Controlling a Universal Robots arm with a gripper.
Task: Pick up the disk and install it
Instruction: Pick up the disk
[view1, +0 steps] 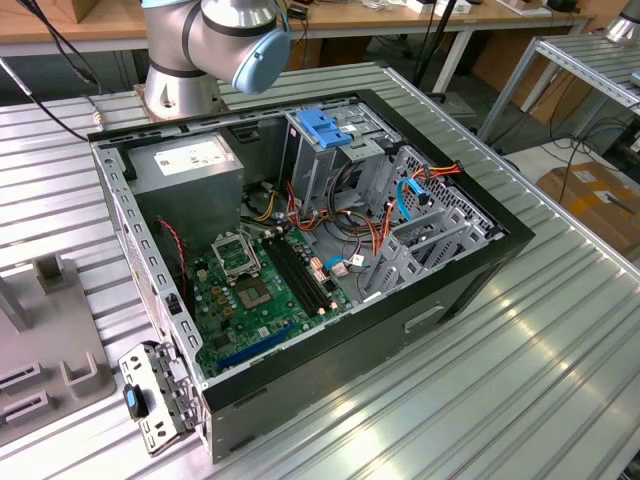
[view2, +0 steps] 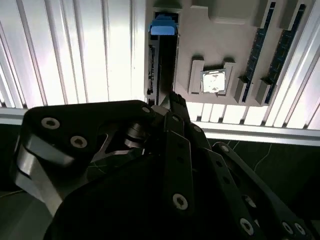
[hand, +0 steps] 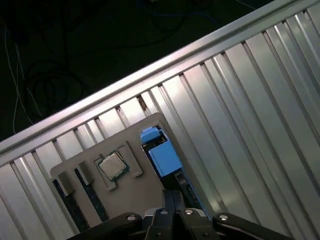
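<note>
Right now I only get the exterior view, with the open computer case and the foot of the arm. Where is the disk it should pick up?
Observer: In both wrist views the disk stands on edge in a slot of a grey holder that lies on the ribbed metal table.
Operator: Is the gripper anywhere near it?
Observer: Yes. In the first wrist view the gripper is right at one end of the disk. I cannot tell whether it grips it.
Operator: Is anything else in that holder?
Observer: A square processor chip sits in a recess beside the disk's slot.
</note>
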